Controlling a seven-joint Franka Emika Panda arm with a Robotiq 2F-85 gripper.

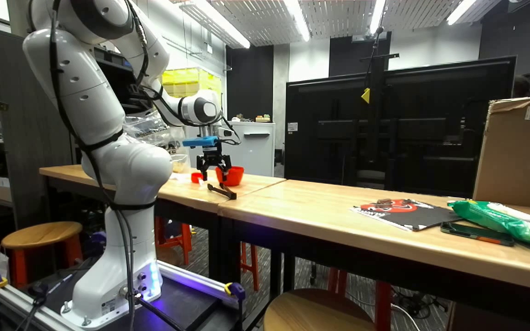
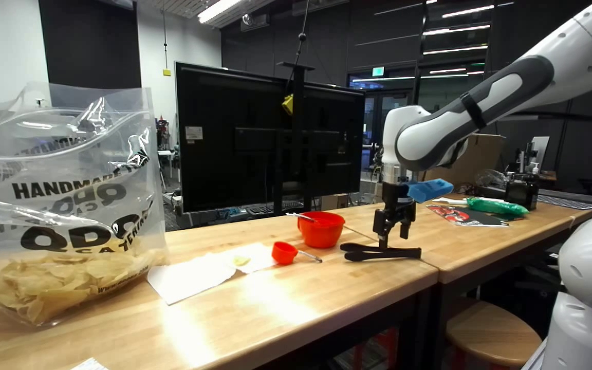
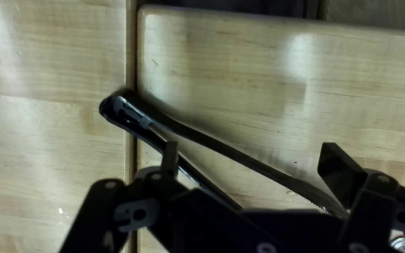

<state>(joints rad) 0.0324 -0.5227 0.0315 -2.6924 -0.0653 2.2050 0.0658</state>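
from left to right in an exterior view, a clear bag of chips (image 2: 70, 267) stands on the wooden tabletop (image 2: 234, 334), then come a sheet of white paper (image 2: 188, 280) bearing a yellow scrap (image 2: 241, 260) that looks like a chip, a small red cup (image 2: 281, 254) and a larger red bowl (image 2: 321, 231) beyond it. right of these lie the black tongs (image 2: 401, 252), flat on the wood and below the gripper (image 2: 394, 238), whose jaws stand wide apart, pointing down, with nothing clamped between them; whether either jaw touches the tongs i cannot tell. there the tongs' long axis runs roughly left to right, their spread ends pointing left, to the red cup's side, and their joined end pointing right. in the wrist view the joined end is at upper left, over the seam (image 3: 134, 63) between two tabletop sections, and the legs slant down to lower right, so the long axis runs oblique to a line from jaw to jaw: the jaw at left overlaps one leg, while the other leg crosses the gap toward the jaw at right. farther right in an exterior view are a green packet (image 2: 496, 206) and the single robot arm (image 2: 512, 85).
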